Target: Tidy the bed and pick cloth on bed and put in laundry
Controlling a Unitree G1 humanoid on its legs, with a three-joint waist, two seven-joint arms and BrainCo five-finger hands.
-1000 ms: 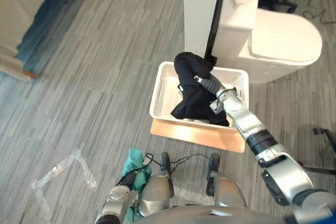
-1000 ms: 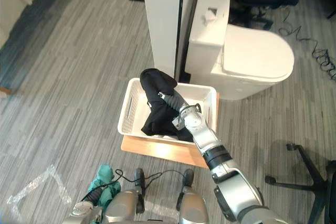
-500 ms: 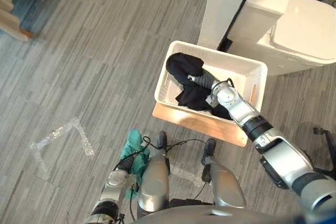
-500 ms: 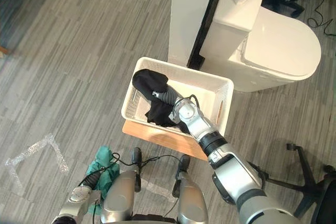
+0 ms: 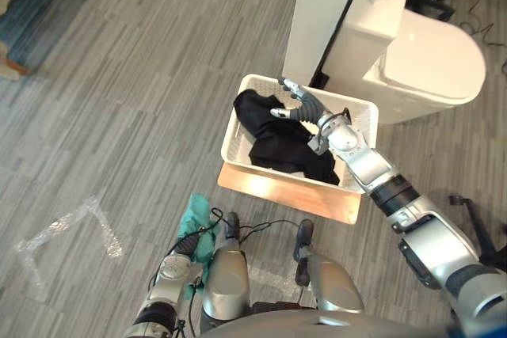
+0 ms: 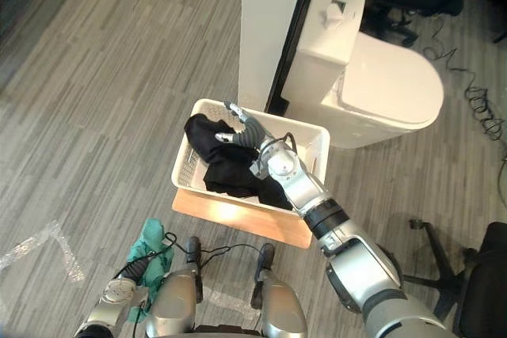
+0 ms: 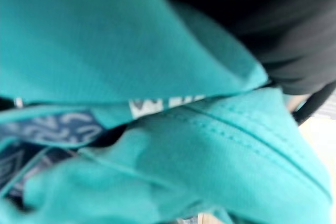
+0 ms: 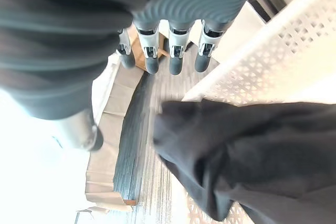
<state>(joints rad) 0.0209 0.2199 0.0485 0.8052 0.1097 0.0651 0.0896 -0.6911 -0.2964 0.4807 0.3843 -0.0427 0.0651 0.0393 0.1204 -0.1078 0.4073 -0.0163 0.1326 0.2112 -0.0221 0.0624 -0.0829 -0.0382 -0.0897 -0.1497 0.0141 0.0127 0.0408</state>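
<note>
No legible text or numbers, pale print on teal cloth (image 7: pixel 157 40) too blurred

The cloth (image 5: pixel 273 138) at mid-frame is plain black. The basket (image 5: pixel 234 134) around it is white, its walls pierced with a fine lattice of holes. The board (image 5: pixel 285 194) below is pale orange wood. The floor (image 5: pixel 135 93) is grey with streaky plank stripes. At lower left, a second cloth (image 5: pixel 195 224) is teal, with a dark blue and white printed patch. The toilet (image 5: pixel 428 57) at upper right is white. The right hand (image 5: pixel 301 107) has silver, dark-tipped fingers (image 8: pixel 176 51) and a dark ribbed cover.
</note>
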